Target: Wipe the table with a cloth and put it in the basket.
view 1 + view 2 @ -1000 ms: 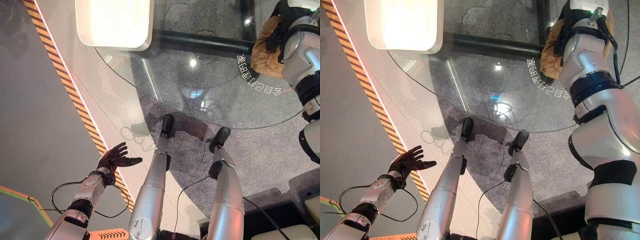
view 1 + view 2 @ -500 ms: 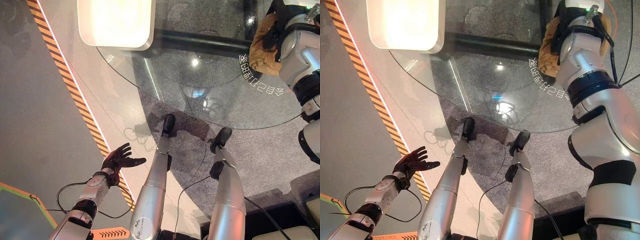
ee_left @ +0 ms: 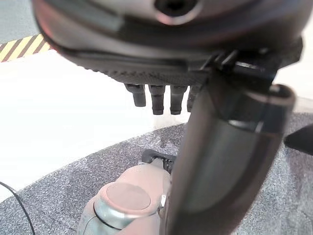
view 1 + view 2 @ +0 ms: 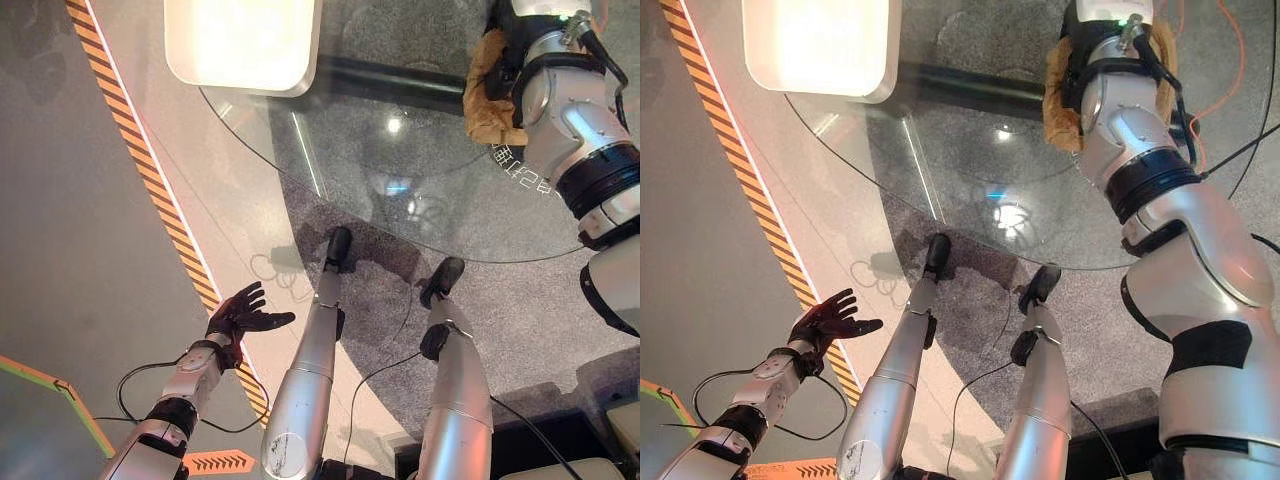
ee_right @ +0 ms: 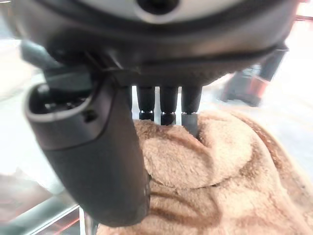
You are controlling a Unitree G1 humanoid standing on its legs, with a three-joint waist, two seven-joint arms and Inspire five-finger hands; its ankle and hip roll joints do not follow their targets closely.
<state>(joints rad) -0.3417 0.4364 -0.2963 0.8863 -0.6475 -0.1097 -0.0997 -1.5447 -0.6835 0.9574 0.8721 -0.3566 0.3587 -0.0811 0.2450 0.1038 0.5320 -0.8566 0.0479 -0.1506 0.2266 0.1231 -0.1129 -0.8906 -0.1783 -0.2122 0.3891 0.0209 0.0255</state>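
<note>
On the round glass table (image 4: 440,190), far right side: tan fluffy cloth (image 4: 487,95) lying on the glass, bunched in soft folds. Right hand (image 5: 93,161) planted on top of cloth, arm reaching in from the right. Seen from the right wrist: fingers (image 5: 168,105) straight, tips pushing down into the pile, thumb alongside and closing on the fabric. Hand closing, gathering the cloth in a pinch. From the head views, hand itself mostly hidden behind wrist and forearm; cloth showing at both sides of the wrist.

Left hand (image 4: 243,315) low at the left, well apart from the table, hanging over the pale floor just beside the orange-and-black striped tape (image 4: 150,190). Palm sideways, fingers spread and relaxed, holding nothing. Same reading from the left wrist: fingers (image 3: 157,100) straight, nothing between them and thumb.

White rounded tray-like object (image 4: 243,42) at the table's far left edge, brightly lit; cannot tell whether this is the basket. Well apart from cloth. White printed lettering (image 4: 520,170) on the glass near the cloth. Grey carpet (image 4: 520,310) visible through and below the glass.
</note>
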